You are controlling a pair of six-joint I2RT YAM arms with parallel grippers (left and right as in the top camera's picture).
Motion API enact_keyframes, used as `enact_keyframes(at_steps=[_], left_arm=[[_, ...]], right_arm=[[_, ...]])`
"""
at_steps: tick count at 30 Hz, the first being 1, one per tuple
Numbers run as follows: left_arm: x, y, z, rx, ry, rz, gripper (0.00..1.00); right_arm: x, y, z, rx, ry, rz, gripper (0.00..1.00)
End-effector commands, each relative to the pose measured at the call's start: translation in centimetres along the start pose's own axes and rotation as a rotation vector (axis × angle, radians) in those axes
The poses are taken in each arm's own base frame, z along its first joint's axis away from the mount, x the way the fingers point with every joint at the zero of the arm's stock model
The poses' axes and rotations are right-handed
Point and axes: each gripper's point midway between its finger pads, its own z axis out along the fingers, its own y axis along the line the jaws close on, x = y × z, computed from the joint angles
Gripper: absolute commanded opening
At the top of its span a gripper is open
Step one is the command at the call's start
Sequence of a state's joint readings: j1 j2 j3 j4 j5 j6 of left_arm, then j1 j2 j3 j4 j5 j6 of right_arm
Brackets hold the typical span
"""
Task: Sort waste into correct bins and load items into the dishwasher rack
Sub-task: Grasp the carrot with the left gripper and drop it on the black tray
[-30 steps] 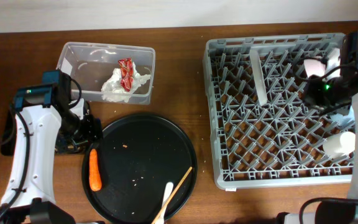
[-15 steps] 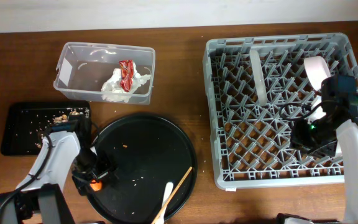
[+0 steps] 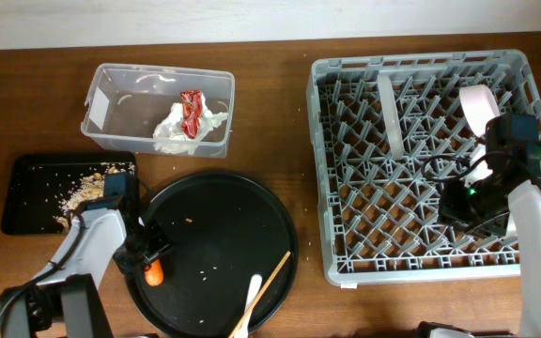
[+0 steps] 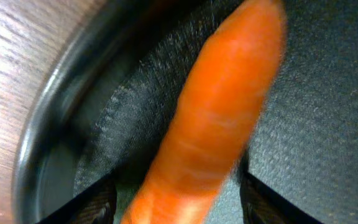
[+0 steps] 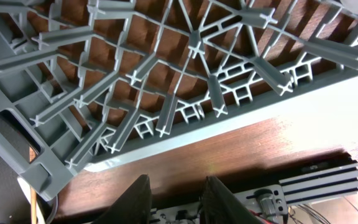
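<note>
Two left fingers (image 4: 95, 202): set either side of the carrot (image 4: 216, 124), hard by its flanks; truly pinching or only flanking, cannot tell.
Left gripper (image 3: 145, 257): low over the left edge of the round black tray (image 3: 252, 202), covering most of the carrot from overhead, with just an orange stub poking out below.
Carrot's long axis: straight out from the wrist camera between the fingers, tip away, crossed at its width, so a fair grip line by the look of it.
Under the carrot: textured tray floor, with the raised rim just to the left.
Way to go: up and to the left in the overhead view, to the shallow black tray (image 3: 26, 202), near at hand just past the round rim, with beige scraps (image 3: 87, 180) already in it. Likely home for food waste.
Other bin: clear tub (image 3: 111, 103) farther up, holding napkins and the red wrapper; probably not for this one.
Nearer arm: left, no contest.
Right gripper (image 3: 472, 202): well apart over the dishwasher rack (image 3: 364, 141), fingers parted, nothing between them.
Watch for: rim clip on the way out unless lifted first.
</note>
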State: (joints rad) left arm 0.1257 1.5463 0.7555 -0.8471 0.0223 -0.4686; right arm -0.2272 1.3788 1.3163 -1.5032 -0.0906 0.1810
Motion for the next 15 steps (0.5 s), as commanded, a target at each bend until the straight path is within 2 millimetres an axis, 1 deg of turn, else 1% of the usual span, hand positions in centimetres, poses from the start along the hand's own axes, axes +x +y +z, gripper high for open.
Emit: enact_keyframes(at_steps=[1, 2, 4, 6, 7, 8, 10, 11, 12, 13, 15], left_arm=[[0.9, -0.8, 0.6, 0.061, 0.030, 0.020, 0.59], [0.8, -0.8, 0.6, 0.062, 0.026, 0.020, 0.58], [0.4, -1.1, 0.6, 0.071, 0.009, 0.021, 0.41], [0.2, -1.2, 0.6, 0.075, 0.000, 0.021, 0.37], [0.0, -1.2, 0.6, 0.078, -0.005, 0.022, 0.29], [-0.1, -1.3, 0.6, 0.079, -0.008, 0.022, 0.19], [-0.4, -1.5, 0.3, 0.085, -0.019, 0.023, 0.12], [-0.9, -1.7, -0.1, 0.090, -0.031, 0.040, 0.04], [-1.2, -1.9, -0.5, 0.093, -0.038, 0.051, 0.04], [-1.9, -2.3, -1.6, 0.099, -0.051, 0.058, 0.01], [-3.4, -3.1, -4.0, 0.118, -0.097, 0.084, 0.00]], right_arm=[[0.2, 0.1, -0.2, -0.005, -0.011, -0.006, 0.32], [0.2, 0.1, -0.2, -0.005, -0.011, -0.006, 0.32], [0.2, 0.1, -0.2, -0.004, -0.011, -0.006, 0.32], [0.2, 0.1, -0.2, -0.004, -0.011, -0.006, 0.33], [0.2, 0.1, -0.2, -0.004, -0.011, -0.006, 0.32], [0.2, 0.1, -0.2, -0.004, -0.011, -0.006, 0.32], [0.2, 0.1, -0.2, -0.004, -0.010, -0.006, 0.32], [0.2, 0.1, -0.2, -0.004, -0.010, -0.006, 0.32], [0.2, 0.1, -0.2, -0.004, -0.010, -0.006, 0.32], [0.2, 0.1, -0.2, -0.004, -0.010, -0.006, 0.32], [0.2, 0.1, -0.2, -0.004, -0.010, -0.006, 0.32]])
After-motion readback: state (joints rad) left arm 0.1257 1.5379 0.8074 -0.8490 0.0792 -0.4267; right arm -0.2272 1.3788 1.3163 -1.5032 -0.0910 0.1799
